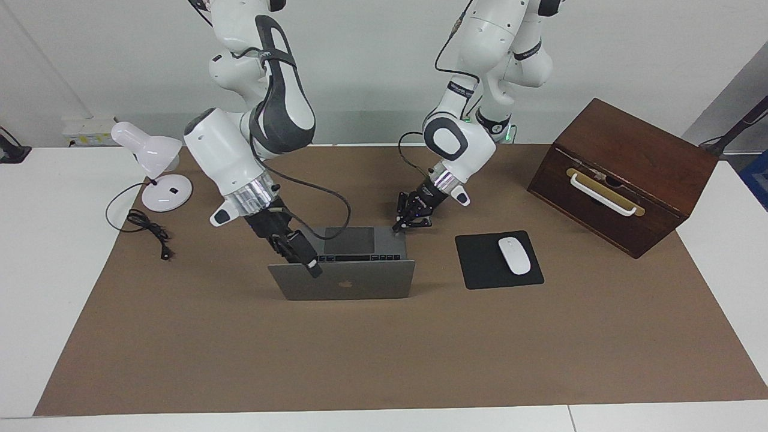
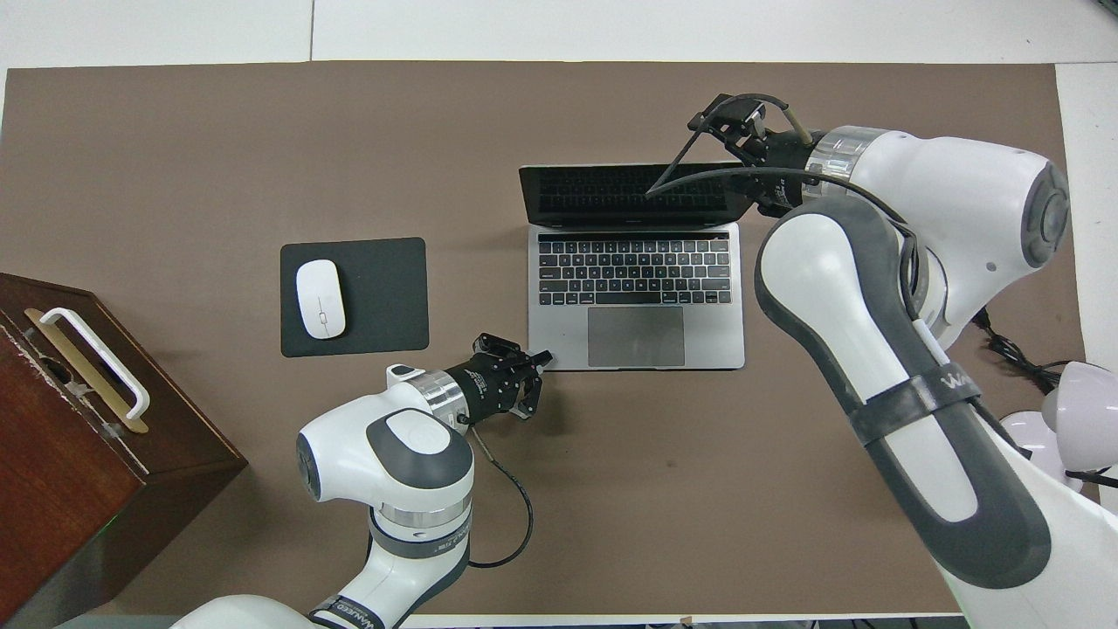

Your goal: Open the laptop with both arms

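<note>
Silver laptop (image 1: 348, 287) open, left pincer (image 1: 397, 228) (fingers together) on deck corner; right pincer (image 1: 312, 269) above the screen, its opening unreadable.

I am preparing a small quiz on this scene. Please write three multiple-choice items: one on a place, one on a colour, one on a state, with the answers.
1. Where does the white mouse lie?
A. on the black mouse pad
B. on the laptop
C. on the wooden box

2. What colour is the desk lamp?
A. black
B. white
C. brown

3. In what state is the laptop?
A. closed flat
B. lid raised, keyboard showing
C. turned upside down

Answers:
1 A, the mouse sits on the pad.
2 B, its shade and base are white.
3 B, the overhead view shows the keys and the raised screen.
</note>
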You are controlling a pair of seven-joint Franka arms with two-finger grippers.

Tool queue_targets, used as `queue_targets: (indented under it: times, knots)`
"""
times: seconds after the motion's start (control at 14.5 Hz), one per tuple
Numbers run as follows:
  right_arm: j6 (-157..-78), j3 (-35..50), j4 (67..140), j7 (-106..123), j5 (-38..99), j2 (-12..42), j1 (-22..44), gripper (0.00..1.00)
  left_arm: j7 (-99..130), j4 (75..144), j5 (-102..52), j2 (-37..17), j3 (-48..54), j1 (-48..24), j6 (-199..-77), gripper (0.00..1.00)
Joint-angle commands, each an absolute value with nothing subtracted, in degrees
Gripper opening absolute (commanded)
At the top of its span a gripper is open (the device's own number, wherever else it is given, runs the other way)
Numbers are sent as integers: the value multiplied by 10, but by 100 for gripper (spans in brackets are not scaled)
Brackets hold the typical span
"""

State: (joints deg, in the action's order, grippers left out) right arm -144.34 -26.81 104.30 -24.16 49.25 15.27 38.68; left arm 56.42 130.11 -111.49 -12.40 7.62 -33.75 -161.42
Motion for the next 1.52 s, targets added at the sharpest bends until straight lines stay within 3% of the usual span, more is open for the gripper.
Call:
queue_targets:
  times: [0.0,0.62,1.45]
  knots:
    - [-1406,-271,1037,-260,505,127,384,100,545,1289,-1129,-150,70,-340,-1629,0]
    - [-1313,-295,1034,-286,490,76,381,100,545,1281,-1122,-135,69,-331,-1632,0]
    - [-1222,-332,1014,-157,258,67,377,100,545,1242,-1032,-76,63,-252,-1667,0]
